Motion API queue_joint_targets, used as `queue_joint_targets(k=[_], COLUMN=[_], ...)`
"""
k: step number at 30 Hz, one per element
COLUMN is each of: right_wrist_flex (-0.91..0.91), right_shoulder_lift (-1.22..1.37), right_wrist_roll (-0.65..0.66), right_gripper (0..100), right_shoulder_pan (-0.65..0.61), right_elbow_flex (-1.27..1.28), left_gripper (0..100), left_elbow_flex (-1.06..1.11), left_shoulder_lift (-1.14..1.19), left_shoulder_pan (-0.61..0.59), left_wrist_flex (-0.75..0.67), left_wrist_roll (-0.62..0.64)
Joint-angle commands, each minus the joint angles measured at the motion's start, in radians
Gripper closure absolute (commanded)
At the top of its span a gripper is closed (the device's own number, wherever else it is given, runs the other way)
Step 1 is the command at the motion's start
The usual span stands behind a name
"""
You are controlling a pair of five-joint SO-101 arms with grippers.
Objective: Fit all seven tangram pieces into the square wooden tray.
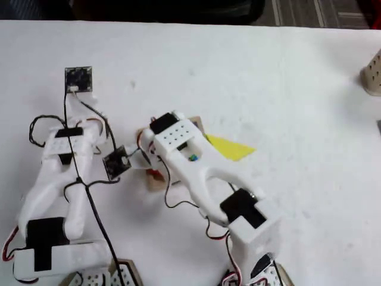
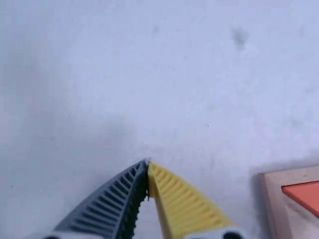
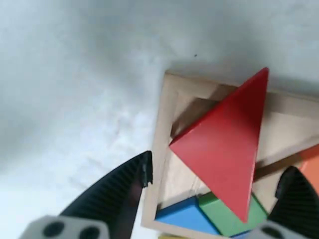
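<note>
The right gripper (image 3: 219, 167) hangs wide open over a corner of the square wooden tray (image 3: 160, 164), holding nothing. Between its black fingers (image 3: 122, 191) lies the large red triangular piece (image 3: 219, 144), which appears tilted, with one point propped on the tray's rim rather than seated. Its long edge runs away from the wrist, crosswise to the line the fingers would close along. One finger stands outside the tray wall, the other over its inside.

The left gripper (image 2: 147, 169) is pinched closed on nothing, over the white table (image 2: 149, 74) just beside the tray, so the right arm is the nearer.

Counted:
- one tray
- inside it, one red piece, one blue piece (image 3: 182, 214), one green piece (image 3: 222, 220) and one orange piece (image 3: 311, 167)
- one flat yellow triangular piece (image 1: 232, 148) on the table just beside the tray

The other two pieces cannot be made out and are possibly hidden under the arm.
</note>
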Motion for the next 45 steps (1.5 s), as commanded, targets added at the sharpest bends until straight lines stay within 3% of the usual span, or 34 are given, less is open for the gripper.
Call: queue_joint_targets(k=[1,4,8,14,17,22,27,33,40,45], right_wrist_flex=[0.065,0.114,0.124,0.117,0.125,0.116,0.082,-0.120,-0.255,-0.252], right_shoulder_lift=[-0.012,-0.045,-0.117,-0.197,-0.200,-0.211,-0.211,-0.231,-0.489,-0.591], right_wrist_roll=[-0.055,-0.075,-0.196,-0.479,-0.603,-0.772,-0.936,-0.950,-0.999,-0.997], right_gripper=[62.8,62.9,64.6,89.6,98.6,98.2,98.1,98.1,98.2,98.2], right_shoulder_pan=[0.036,0.067,0.139,0.248,0.300,0.403,0.535,0.699,0.852,0.957], right_elbow_flex=[-0.054,-0.058,-0.055,-0.054,-0.048,0.017,0.101,0.341,0.598,0.710], left_gripper=[98,98,98,98,98,98,98,98,98,98], left_elbow_flex=[-0.069,-0.069,-0.071,-0.069,-0.066,-0.063,-0.052,-0.008,0.129,0.216], left_shoulder_lift=[-0.007,-0.007,-0.007,-0.013,-0.013,-0.013,-0.013,-0.042,-0.274,-0.348], left_shoulder_pan=[-0.021,-0.022,-0.022,-0.022,-0.022,-0.013,0.076,0.199,0.344,0.582], left_wrist_flex=[-0.021,-0.025,-0.025,-0.025,-0.023,-0.017,0.003,0.011,0.025,0.026], left_wrist_roll=[0.000,0.000,0.000,0.009,0.087,0.114,0.069,-0.129,-0.141,-0.141])
